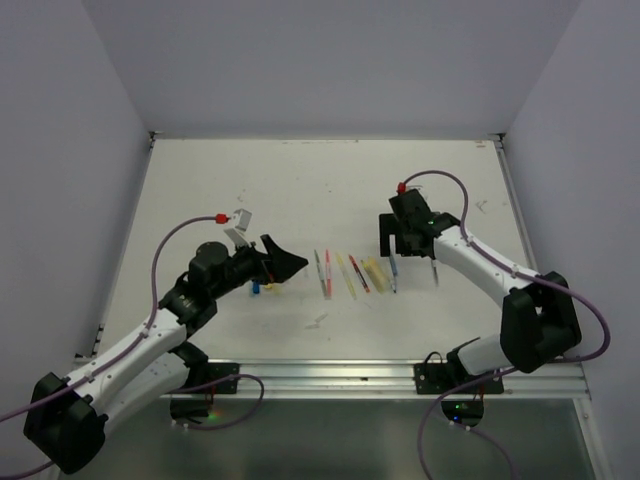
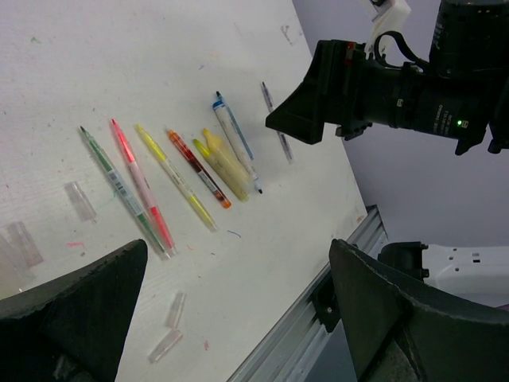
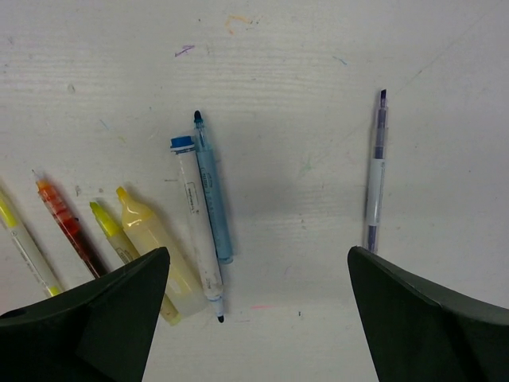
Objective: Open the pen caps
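Observation:
Several pens lie side by side on the white table: green (image 2: 115, 181), pink (image 2: 139, 183), yellow (image 2: 175, 179), red (image 2: 199, 169), a fat yellow highlighter (image 3: 151, 239), a white pen with a blue end (image 3: 196, 227) and a blue pen (image 3: 213, 195). Their tips look bare. A purple pen (image 3: 375, 171) lies apart to the right. Clear pen caps (image 2: 79, 200) (image 2: 176, 309) lie loose near the pens. Small blue and yellow caps (image 1: 263, 288) sit under my left gripper (image 1: 288, 263). That left gripper (image 2: 238, 248) is open and empty. My right gripper (image 3: 258, 255) (image 1: 410, 247) hovers open above the gap between the blue and purple pens.
The metal rail (image 2: 318, 294) runs along the table's near edge, close to the left gripper. Grey walls stand on three sides. Coloured scribble marks dot the table top (image 3: 262, 72).

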`<state>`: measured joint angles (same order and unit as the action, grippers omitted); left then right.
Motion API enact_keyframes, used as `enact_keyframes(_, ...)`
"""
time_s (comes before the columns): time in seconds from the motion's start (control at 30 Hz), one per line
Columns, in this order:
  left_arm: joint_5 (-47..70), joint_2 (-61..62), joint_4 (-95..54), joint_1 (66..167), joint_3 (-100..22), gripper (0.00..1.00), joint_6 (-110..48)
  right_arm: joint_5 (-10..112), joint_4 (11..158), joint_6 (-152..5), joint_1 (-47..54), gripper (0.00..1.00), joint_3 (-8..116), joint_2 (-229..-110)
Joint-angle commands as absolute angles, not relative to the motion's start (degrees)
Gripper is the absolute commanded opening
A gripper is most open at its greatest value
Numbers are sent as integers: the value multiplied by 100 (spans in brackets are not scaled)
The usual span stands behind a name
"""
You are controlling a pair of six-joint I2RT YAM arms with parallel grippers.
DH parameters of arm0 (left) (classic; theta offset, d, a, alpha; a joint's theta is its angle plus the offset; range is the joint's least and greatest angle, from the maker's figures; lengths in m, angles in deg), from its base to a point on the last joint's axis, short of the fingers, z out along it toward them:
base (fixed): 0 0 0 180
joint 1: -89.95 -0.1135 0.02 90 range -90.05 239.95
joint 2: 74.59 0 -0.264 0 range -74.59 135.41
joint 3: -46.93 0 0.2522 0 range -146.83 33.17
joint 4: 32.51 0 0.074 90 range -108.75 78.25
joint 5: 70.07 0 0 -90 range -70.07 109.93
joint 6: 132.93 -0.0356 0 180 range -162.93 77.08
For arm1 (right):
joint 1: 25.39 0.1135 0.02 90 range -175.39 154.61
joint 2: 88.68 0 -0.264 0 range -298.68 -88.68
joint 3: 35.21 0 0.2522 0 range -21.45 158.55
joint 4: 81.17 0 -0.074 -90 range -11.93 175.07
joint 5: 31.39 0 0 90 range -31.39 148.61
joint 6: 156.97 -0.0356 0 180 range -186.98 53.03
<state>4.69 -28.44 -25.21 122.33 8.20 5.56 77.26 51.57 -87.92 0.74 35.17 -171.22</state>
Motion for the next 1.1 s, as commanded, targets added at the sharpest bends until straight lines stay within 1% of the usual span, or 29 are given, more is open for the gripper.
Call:
enact_keyframes(0.0, 350, -2844, -2894, 12238, 926, 99, 726, 7584, 5360, -8939, 63, 99, 3392, -16866)
enact_keyframes(0.37, 315, -2853, -2930, 12247, 979, 100, 823, 7461, 5536, -8974, 63, 99, 3146, -16795)
enact_keyframes(0.83, 209, -2546, -3158, 12247, 970, 100, 831, 7364, 5448, -8851, 63, 99, 3295, -17076)
enact_keyframes(1.07, 157, -2528, -3167, 12247, 970, 100, 832, 7224, 5387, -8947, 63, 99, 3242, -17007)
